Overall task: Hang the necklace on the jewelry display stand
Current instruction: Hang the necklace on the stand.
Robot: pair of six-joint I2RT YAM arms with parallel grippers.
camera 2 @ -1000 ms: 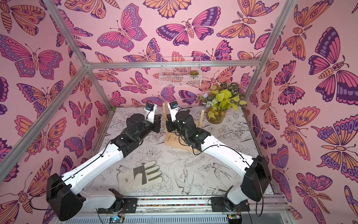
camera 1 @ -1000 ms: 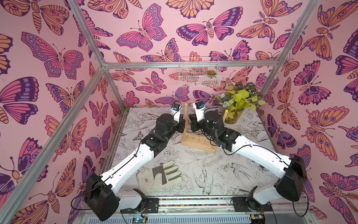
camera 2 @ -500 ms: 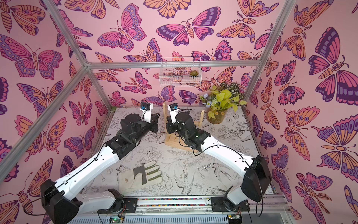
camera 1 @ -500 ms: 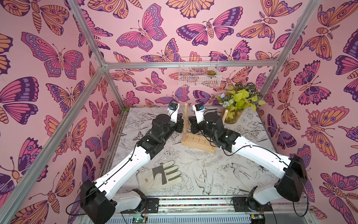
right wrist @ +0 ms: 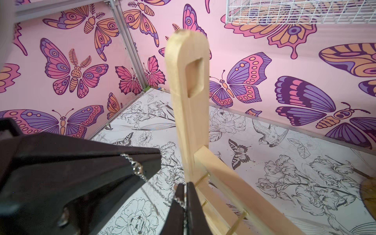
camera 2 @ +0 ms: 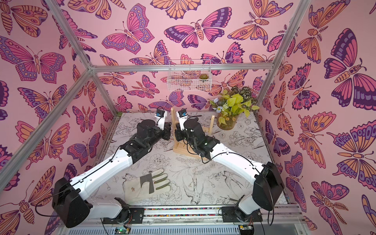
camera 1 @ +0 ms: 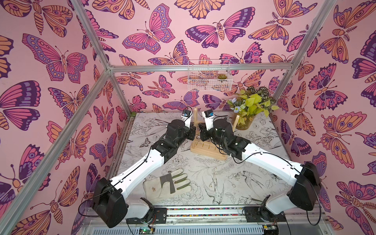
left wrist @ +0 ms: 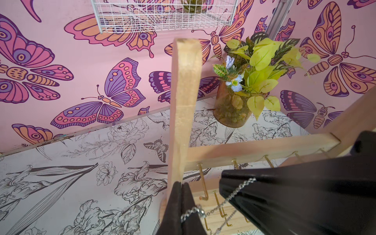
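The left gripper (camera 2: 167, 133) and right gripper (camera 2: 177, 136) are seen on either side of one upright of the stand (camera 2: 184, 151), with a glove (camera 2: 148, 184) laid flat nearer the arms' bases.

Looking steeply down from high at the front in both top views, over the whole table (camera 1: 203, 175) toward the back wall (camera 1: 158, 91); looking close-up from each wrist, from opposite sides, at one shared upright of the jewelry display stand (left wrist: 184, 97).
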